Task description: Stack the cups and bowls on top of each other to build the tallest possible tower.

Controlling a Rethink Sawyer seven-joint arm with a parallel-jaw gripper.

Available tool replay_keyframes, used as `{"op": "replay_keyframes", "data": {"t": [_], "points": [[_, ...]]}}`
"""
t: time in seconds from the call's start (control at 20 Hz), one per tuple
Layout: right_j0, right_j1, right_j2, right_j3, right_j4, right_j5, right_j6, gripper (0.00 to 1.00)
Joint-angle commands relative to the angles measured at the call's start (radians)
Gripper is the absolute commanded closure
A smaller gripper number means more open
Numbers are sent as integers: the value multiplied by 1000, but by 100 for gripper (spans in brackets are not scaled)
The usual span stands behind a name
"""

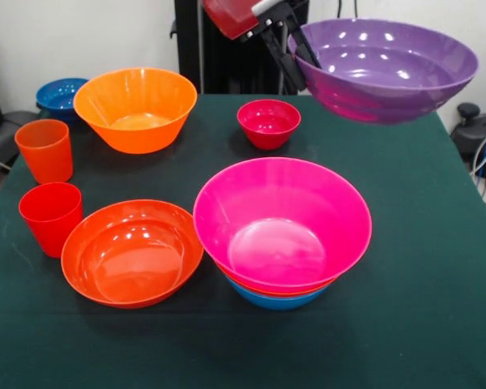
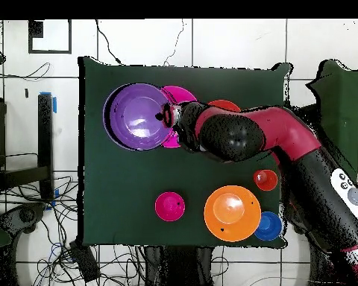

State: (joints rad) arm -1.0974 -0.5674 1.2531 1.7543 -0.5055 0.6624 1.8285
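Note:
My gripper (image 1: 296, 50) is shut on the rim of the purple bowl (image 1: 389, 69) and holds it in the air above the table's near right. In the overhead view the gripper (image 2: 167, 116) and the purple bowl (image 2: 136, 116) are beside the tower. The tower (image 1: 280, 243) is the large pink bowl (image 1: 282, 219) nested on a red-orange bowl in the medium blue bowl (image 1: 277, 299). A wide red-orange bowl (image 1: 132, 252) lies to its left. The red cup (image 1: 50, 217) and the ribbed orange cup (image 1: 44, 150) stand at the left.
The large yellow-orange bowl (image 1: 135, 108) and the small blue bowl (image 1: 61, 96) sit at the far left. The small magenta bowl (image 1: 268, 123) sits at the far middle. The arm (image 2: 256, 134) covers part of the table in the overhead view.

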Motion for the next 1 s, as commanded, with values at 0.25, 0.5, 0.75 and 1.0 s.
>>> {"op": "replay_keyframes", "data": {"t": [0.25,0.5,0.75,1.0], "points": [[83,112,-35,-221,-53,202,-492,100],[112,153,-53,-317,-37,275,-584,100],[146,184,-77,-415,-33,349,-658,100],[179,220,-100,-504,-39,400,-716,100]]}}
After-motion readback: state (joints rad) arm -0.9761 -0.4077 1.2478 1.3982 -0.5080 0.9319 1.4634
